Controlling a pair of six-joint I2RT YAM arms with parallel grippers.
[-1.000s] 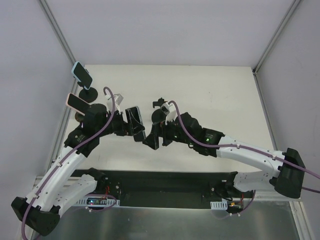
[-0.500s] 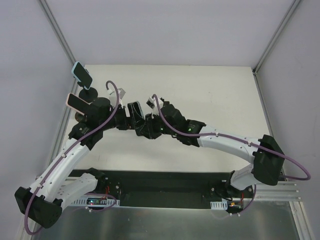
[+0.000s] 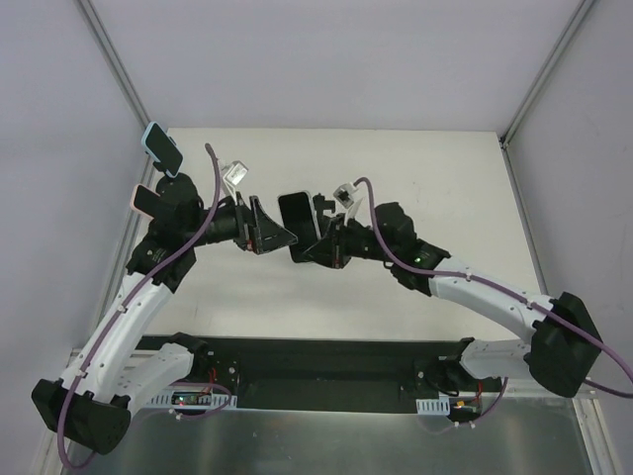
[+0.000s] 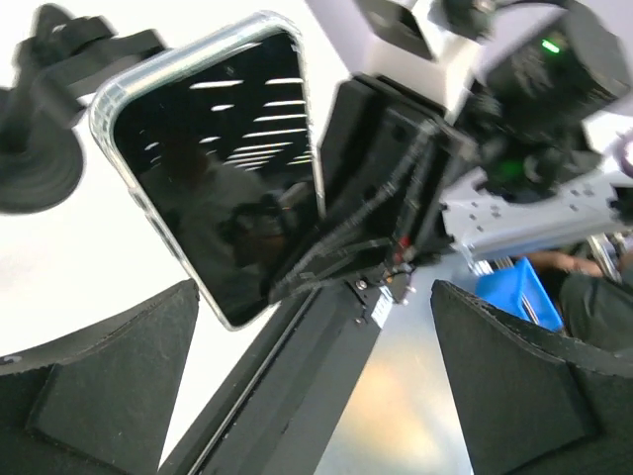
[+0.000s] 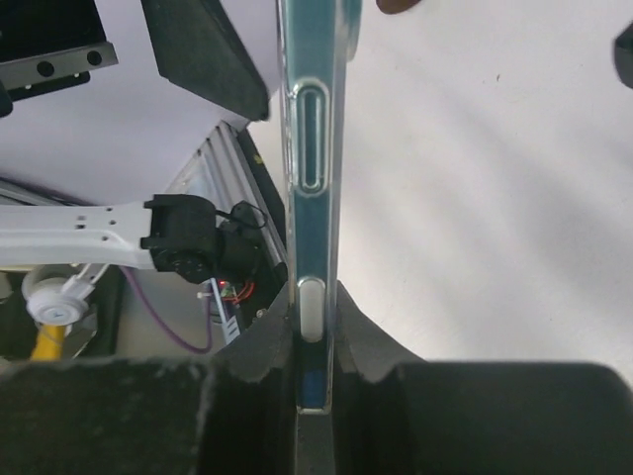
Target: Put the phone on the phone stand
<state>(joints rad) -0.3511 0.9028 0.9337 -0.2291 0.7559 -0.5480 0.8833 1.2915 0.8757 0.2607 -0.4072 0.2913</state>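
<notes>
The phone (image 3: pixel 296 216), black-screened in a clear case, hangs over the middle of the table, with my right gripper (image 3: pixel 318 247) shut on its lower end. The right wrist view shows it edge-on (image 5: pixel 313 148), pinched between the two fingers of that gripper (image 5: pixel 315 307). My left gripper (image 3: pixel 269 230) stands open just left of the phone, apart from it. In the left wrist view the phone (image 4: pixel 218 168) faces the camera beyond the wide open gripper (image 4: pixel 315 292). A black phone stand (image 4: pixel 40 163) with a round base shows behind it, at the upper left.
Two other phones sit on stands at the table's far left edge: a teal-cased one (image 3: pixel 161 146) and a pink-cased one (image 3: pixel 148 201), close to my left arm. White walls enclose the table (image 3: pixel 435 178). The black base rail (image 3: pixel 326 366) runs along the near edge.
My left gripper has let go of the phone, opened wide and moved up. My right gripper has shut on the phone and carried it slightly to the right.
</notes>
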